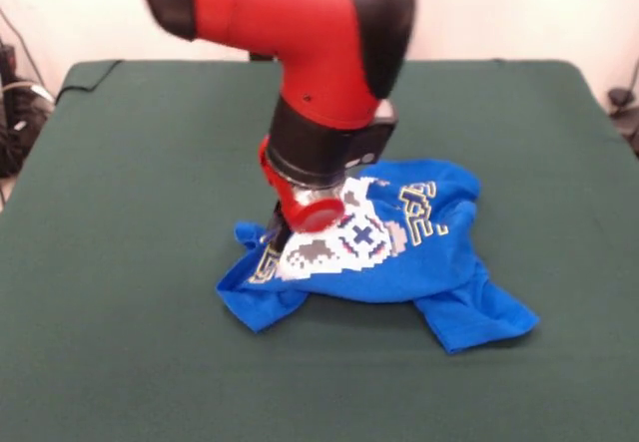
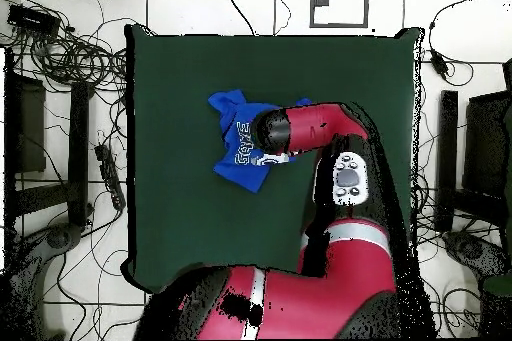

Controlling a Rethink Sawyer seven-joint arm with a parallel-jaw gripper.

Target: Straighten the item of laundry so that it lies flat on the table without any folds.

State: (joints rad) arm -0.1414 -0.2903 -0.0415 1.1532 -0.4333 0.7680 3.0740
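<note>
The item of laundry (image 1: 399, 252) is a bright blue T-shirt with white pixel lettering and a controller print, lying crumpled near the middle of the table (image 1: 120, 292). One sleeve sticks out toward the front right and a folded edge bunches at the left. My gripper (image 1: 274, 232) is pressed down onto the shirt's left part, mostly hidden under the red and black wrist. In the overhead view the shirt (image 2: 232, 129) shows partly beside the arm, which covers the gripper and the rest of the cloth.
The dark green table (image 2: 180, 217) extends well beyond the shirt on every side. Off the table, cables and equipment (image 2: 60, 57) lie on the floor. The red arm (image 2: 330, 157) reaches across the table's near-base side.
</note>
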